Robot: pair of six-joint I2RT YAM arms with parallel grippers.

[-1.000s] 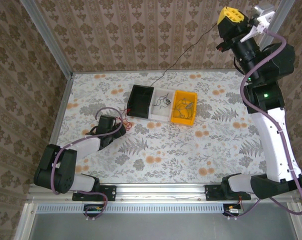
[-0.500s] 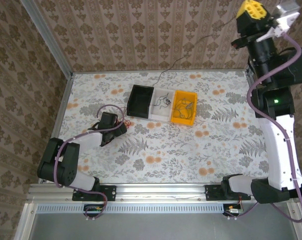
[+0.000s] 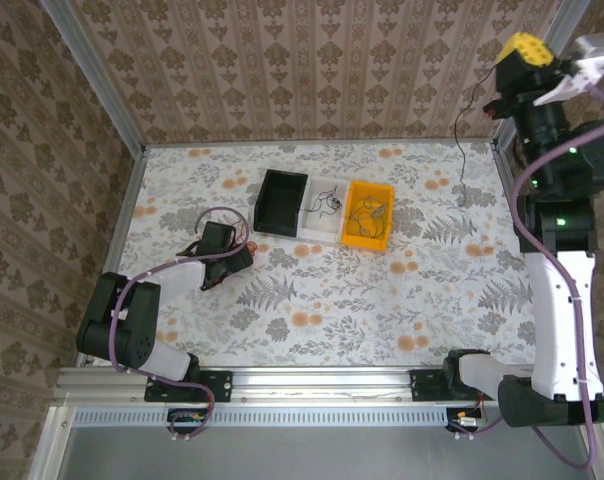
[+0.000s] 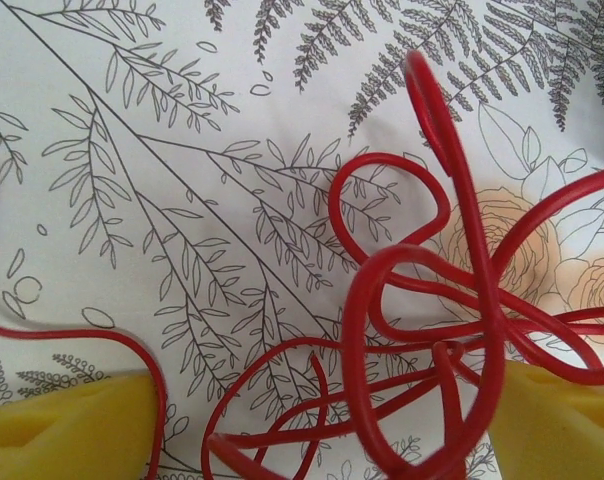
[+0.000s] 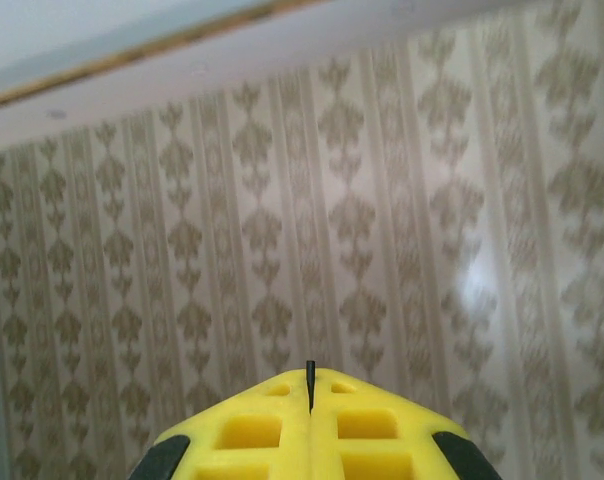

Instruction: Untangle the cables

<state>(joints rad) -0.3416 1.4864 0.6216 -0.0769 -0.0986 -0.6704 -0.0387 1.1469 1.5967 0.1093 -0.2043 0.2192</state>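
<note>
While lifted high over the far right corner of the table (image 3: 432, 300), pinches a thin black cable (image 3: 462, 165) in the right gripper (image 3: 527, 48). Presses the yellow fingers (image 5: 242, 430) flat together there, with only the cable's tip poking up between them in the right wrist view, against the patterned wall (image 5: 312, 200). Lets the rest of that cable hang slack, its lower end down near the table's right edge and well apart from everything else.

On the left side, rests the left gripper (image 3: 227, 255) low on the table with its pads spread wide, one at each side of a knot of red cables (image 4: 350, 330). Cannot tell whether the right-hand pad touches the loops crossing in front of it. Stands the tallest red loops upright, crossing one another.

Just beyond the knot, lines up three bins mid-table: black bin (image 3: 280, 200) nearest, then white bin (image 3: 332, 232), then yellow bin (image 3: 354, 238). Holds thin dark wires in the white and yellow ones.
</note>
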